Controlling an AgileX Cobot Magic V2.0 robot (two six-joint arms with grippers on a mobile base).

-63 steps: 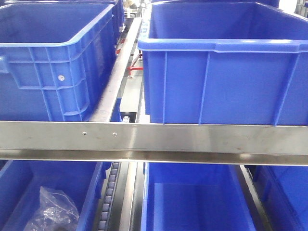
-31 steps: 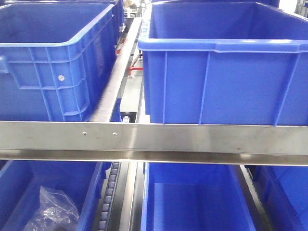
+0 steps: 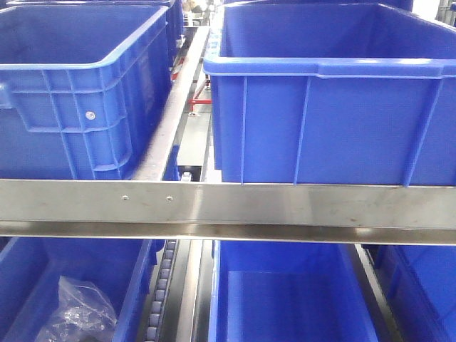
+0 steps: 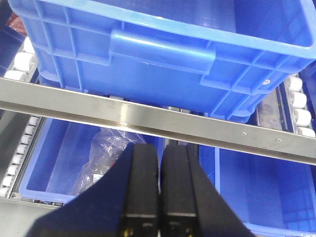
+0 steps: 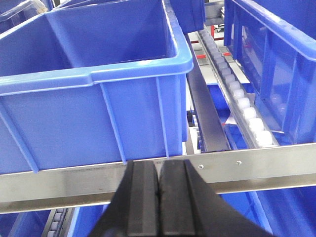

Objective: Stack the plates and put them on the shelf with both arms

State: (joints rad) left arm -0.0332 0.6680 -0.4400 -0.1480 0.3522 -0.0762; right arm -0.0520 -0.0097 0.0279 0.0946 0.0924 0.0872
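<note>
Both end effectors, left [image 4: 159, 190] and right [image 5: 158, 197], are pressed closed and empty, facing blue bins [image 3: 328, 100]; plates unseen.

Flow-rack shelving fills every view. A brushed steel front rail [image 3: 228, 206] runs across the front view, with 2 small screws left of centre. Above it sit 2 open blue plastic crates, left crate [image 3: 78, 85] and right crate [image 3: 328, 107], parted by a steel divider strip [image 3: 174, 100]. Below the rail lie more blue bins; the lower left bin [image 3: 43, 285] holds a crumpled clear plastic bag [image 3: 78, 310]. White roller tracks [image 5: 237, 96] flank the crates. Lighting is bright and even, glinting off crate rims.
</note>
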